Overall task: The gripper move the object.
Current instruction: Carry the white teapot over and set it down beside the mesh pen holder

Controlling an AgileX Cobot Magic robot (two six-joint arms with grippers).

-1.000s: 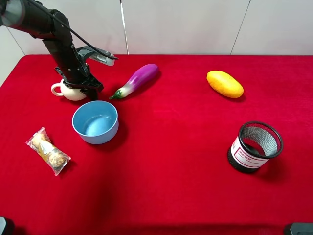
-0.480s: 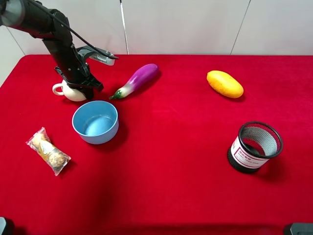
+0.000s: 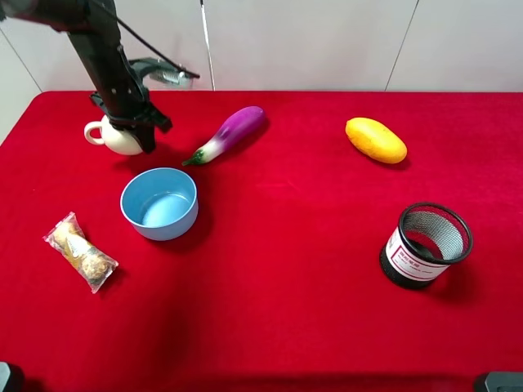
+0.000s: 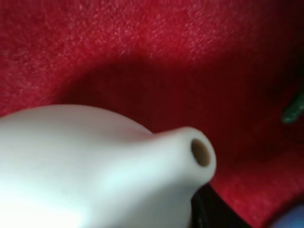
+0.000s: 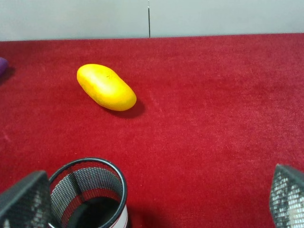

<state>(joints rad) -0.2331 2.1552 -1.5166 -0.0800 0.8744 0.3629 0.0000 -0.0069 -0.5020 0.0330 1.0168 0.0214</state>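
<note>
— How do the claws stand over the red cloth counter (image 3: 310, 318)?
— The black two-fingered left claw (image 3: 136, 134), near the far left corner, is clamped on something. The right claw (image 5: 156, 202) is spread wide.
— Clamped on what?
— Just beyond the light blue round bowl (image 3: 159, 202): the small cream-white round ceramic teapot (image 3: 111, 140), loop handle toward the left edge.

Tablecloth (image 3: 286, 269) was red cloth, matt, with a short fuzzy nap. Teapot (image 4: 85, 161) looked like cream ceramic, smooth, with a soft satin sheen. Bowl (image 3: 167, 231) was smooth with low gloss; its material could not be told. Eggplant (image 3: 235, 129) had glossy skin. Mango (image 5: 106, 87) was smooth and waxy. Mesh cup (image 3: 413, 257) was black wire mesh with a paper-like label. Snack packet (image 3: 80, 252) was clear crinkled film.
</note>
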